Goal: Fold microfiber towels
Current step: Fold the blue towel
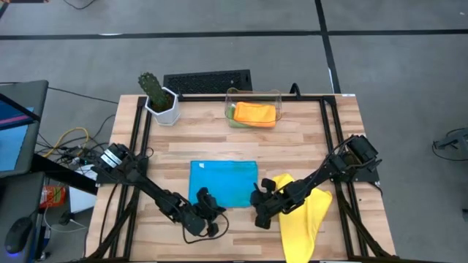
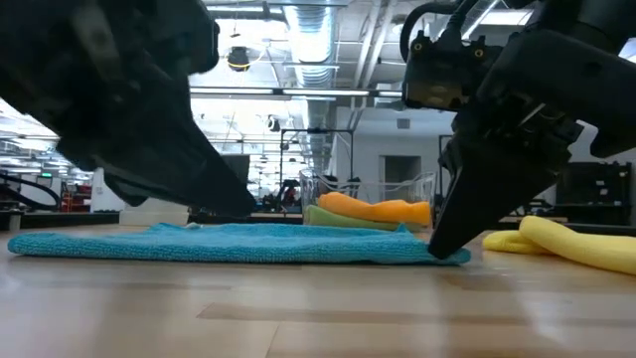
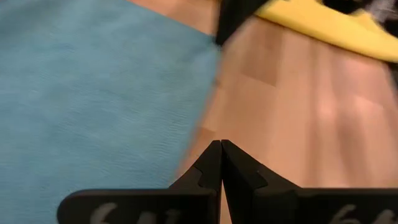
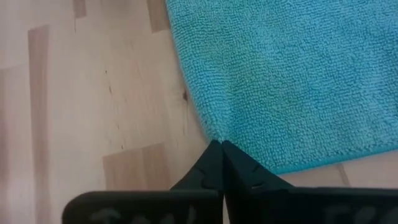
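Observation:
A blue towel lies spread flat in the middle of the table. My right gripper is shut at its near right corner. My left gripper is shut over bare wood just off the towel's near edge, touching nothing that I can see. A yellow towel lies crumpled at the near right, under my right arm. An orange towel rests folded on a green towel in the clear bin. My right gripper has its two fingertips closed on the blue towel's side edge, close to the near right corner. The fingers slant steeply down from the table's right. The towel lies flat on the table, with nothing lifted.
A potted cactus in a white pot stands at the far left. A black keyboard lies beyond the table's far edge. Bare wood shows to the left of the blue towel and along the near edge.

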